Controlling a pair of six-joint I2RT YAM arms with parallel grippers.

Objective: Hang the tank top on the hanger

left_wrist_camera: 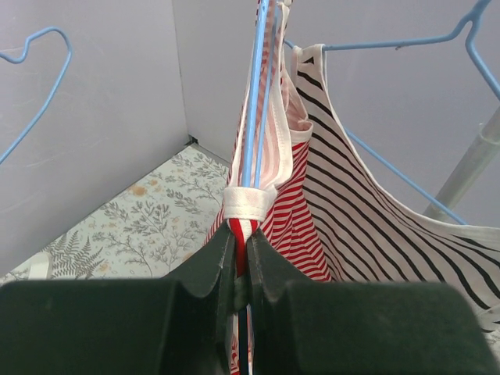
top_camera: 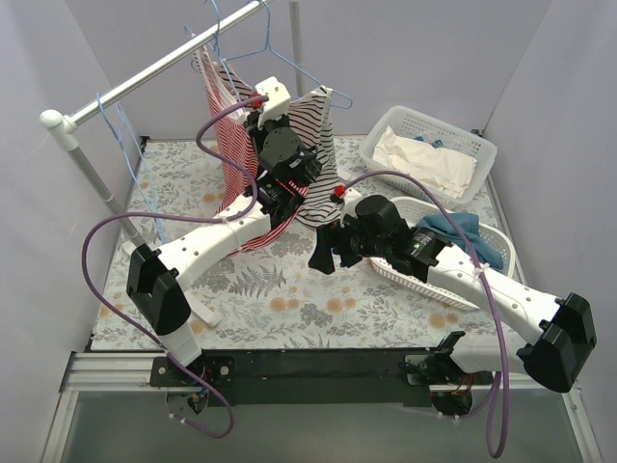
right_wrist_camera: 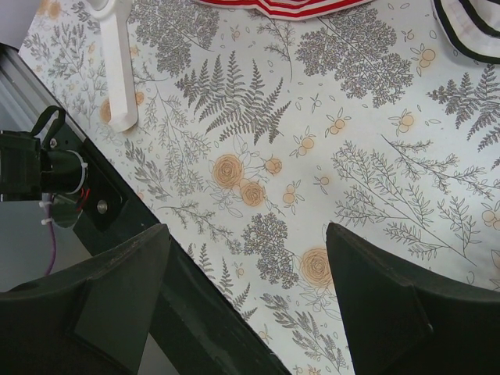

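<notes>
The red-and-white striped tank top point(top_camera: 228, 145) hangs from the rail at the back left. In the left wrist view, the tank top point(left_wrist_camera: 293, 219) drapes over the light-blue hanger point(left_wrist_camera: 255, 117), whose two wires run straight up through the whitish strap trim. My left gripper point(left_wrist_camera: 241, 234) is shut on the striped fabric together with the hanger wire, just below the trim; in the top view the left gripper point(top_camera: 251, 114) sits at the top's upper edge. My right gripper point(top_camera: 324, 253) is open and empty, low over the table; its wrist view point(right_wrist_camera: 246, 234) shows only tablecloth between the jaws and the tank top's hem point(right_wrist_camera: 273, 6).
A black-and-white striped top point(top_camera: 315, 135) hangs on another hanger right beside the tank top. Spare blue hangers point(top_camera: 123, 135) hang on the white rail point(top_camera: 145, 77). A white basket of pale cloths point(top_camera: 434, 149) and a basket with a blue-teal garment point(top_camera: 463, 231) stand at right.
</notes>
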